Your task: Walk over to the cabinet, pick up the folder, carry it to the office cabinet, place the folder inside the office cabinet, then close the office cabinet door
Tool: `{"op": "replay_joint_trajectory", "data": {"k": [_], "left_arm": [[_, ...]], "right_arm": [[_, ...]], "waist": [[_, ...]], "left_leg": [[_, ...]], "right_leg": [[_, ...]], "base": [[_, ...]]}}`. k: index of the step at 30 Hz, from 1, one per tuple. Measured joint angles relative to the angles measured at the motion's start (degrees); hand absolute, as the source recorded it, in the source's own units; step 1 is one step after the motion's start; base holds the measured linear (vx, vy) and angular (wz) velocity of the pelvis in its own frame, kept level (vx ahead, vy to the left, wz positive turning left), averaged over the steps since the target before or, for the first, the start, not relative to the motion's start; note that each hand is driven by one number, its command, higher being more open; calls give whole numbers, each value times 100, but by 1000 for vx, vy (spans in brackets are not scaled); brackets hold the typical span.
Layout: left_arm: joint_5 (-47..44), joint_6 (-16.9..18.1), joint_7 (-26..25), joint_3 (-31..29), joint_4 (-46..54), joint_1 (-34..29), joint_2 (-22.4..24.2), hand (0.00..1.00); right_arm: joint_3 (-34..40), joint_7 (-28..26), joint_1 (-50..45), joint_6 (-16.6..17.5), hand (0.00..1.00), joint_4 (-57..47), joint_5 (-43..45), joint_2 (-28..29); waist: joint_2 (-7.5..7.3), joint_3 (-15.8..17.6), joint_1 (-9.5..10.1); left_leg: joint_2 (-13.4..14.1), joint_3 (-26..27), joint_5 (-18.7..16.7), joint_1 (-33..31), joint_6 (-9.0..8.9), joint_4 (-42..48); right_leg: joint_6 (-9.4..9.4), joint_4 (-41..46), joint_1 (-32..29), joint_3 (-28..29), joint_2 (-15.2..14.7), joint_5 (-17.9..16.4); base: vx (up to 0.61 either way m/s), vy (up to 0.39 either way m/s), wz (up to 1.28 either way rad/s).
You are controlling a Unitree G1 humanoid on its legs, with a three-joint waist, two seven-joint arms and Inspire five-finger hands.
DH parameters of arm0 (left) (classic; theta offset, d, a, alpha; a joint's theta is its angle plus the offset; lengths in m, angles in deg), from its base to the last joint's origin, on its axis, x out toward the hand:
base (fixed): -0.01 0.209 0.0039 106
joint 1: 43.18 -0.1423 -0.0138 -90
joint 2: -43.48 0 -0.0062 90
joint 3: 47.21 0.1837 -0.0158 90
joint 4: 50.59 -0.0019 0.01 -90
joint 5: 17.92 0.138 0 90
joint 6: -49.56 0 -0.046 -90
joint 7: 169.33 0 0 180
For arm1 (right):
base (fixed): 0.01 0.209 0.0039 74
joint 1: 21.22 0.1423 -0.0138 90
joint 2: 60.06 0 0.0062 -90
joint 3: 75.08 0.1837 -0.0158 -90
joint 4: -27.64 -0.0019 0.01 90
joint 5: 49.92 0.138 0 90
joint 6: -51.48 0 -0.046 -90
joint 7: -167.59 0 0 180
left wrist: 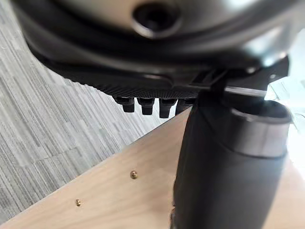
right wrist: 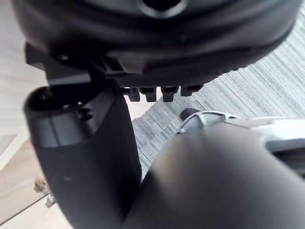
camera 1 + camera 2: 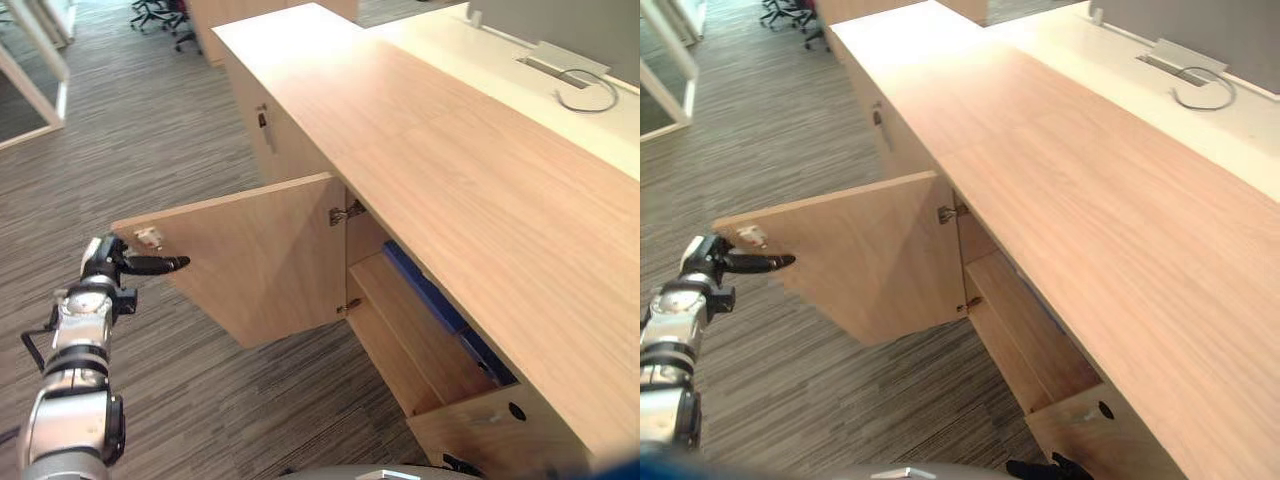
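Blue flat folder (image 3: 428, 292) already shelved in the light wooden office cabinet (image 3: 450, 170). Its wooden door (image 3: 250, 260) still needs closing; the left hand (image 3: 118, 264), fingers straight, is at the door's 9 o'clock edge.

No lettering, number, label or sign is legible to me on the office cabinet (image 3: 480, 200) or on its open door (image 3: 250, 260).
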Motion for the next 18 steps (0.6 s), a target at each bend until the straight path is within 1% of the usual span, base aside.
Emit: {"op": "replay_joint_trajectory", "data": {"k": [1,2,3,4,5,6,7,9,10,12,13,14,15,16,17,18], "left_arm": [[-25,2,5,117,-8,49,-144,100],[-61,4,-6,241,-8,105,-189,100],[-84,-17,-25,465,-79,244,-207,100],[-128,-20,-7,554,-109,254,-250,100],[-188,-24,68,770,-175,247,-259,100],[-191,-23,139,998,-171,255,-256,100],[-175,-18,242,1174,-167,276,-267,100],[-179,16,380,1279,-105,275,-267,100],[-181,16,351,1274,-105,276,-274,100],[-178,16,346,1315,-105,276,-275,100],[-164,6,335,1382,-106,275,-248,100],[-156,0,326,1392,-106,275,-255,100],[-90,0,300,1426,-84,277,-348,100],[-53,0,254,1534,-51,275,-406,100],[-3,-6,195,1885,-3,263,-514,100],[31,-35,229,2306,123,180,-701,100]], "right_arm": [[-2,11,-5,0,100,6,66,35],[-15,19,-22,1,100,7,135,30],[-27,21,-53,-4,100,-3,147,66],[-57,33,-18,-4,100,-32,147,168],[-153,33,-57,25,100,5,151,166],[-222,12,-42,29,100,44,151,66],[-212,-14,-49,33,100,32,152,-24],[-224,-54,-54,51,100,-12,147,25],[-226,-79,-54,64,100,-26,149,83],[-228,-91,-58,77,100,-27,149,89],[-244,-179,-71,70,100,-54,147,-4],[-296,-252,-70,55,100,-41,143,-28],[-440,-322,-126,18,100,-26,144,28],[-443,-311,-165,27,100,-27,145,68],[-436,-285,-175,45,100,-27,145,47],[-429,-267,-178,75,100,-35,147,1]], "waist": [[-51,-31,-45],[-74,-39,-54],[-155,-35,-41],[-325,26,-21],[-437,-32,8],[-254,-40,28],[-158,-69,12],[-210,-103,50],[-328,-143,40],[-356,-140,39],[-174,-45,21],[-172,-56,31],[-326,-106,57],[-392,-142,76],[-381,-120,132],[-314,-77,148]], "left_leg": [[2,1,-12,10,-12,51],[10,-5,-18,19,-21,104],[69,-20,-126,-100,-86,600],[102,-13,-428,-487,13,1439],[-164,-79,-535,-546,-16,875],[-252,-118,135,-522,91,7],[-244,48,383,-499,293,-140],[-325,64,393,-517,308,-174],[-347,80,392,-516,308,-193],[-293,52,393,-488,308,-190],[-63,-45,395,-442,304,-163],[-3,-39,412,-440,278,-162],[-29,-37,434,-473,234,-163],[-63,-35,425,-518,213,-164],[-70,-18,456,-547,174,-165],[-68,-12,470,-533,170,-172]], "right_leg": [[0,59,-4,11,-24,0],[0,131,-4,24,-48,-1],[-2,328,-1,83,-164,-2],[-6,462,66,170,-335,1],[-8,494,111,247,-514,-1],[-1,603,84,230,-473,-9],[133,752,65,213,-467,-155],[182,799,-3,218,-605,-202],[187,793,1,221,-612,-177],[190,1000,-23,218,-609,-176],[136,1425,-199,209,-556,-355],[154,1167,-118,178,-435,-377],[105,649,10,156,-358,-175],[89,564,18,158,-358,-165],[76,498,7,175,-357,-173],[76,506,8,181,-358,-173]], "base": [[62,18,-8],[85,36,-1],[100,45,0],[92,59,-2],[57,103,-10],[24,165,-8],[49,168,-4],[119,105,-3],[109,50,-5],[32,-6,6],[-19,-38,11],[-45,-51,9],[-40,-52,2],[-37,-109,-2],[-32,-100,-4],[-47,-78,-10]]}}
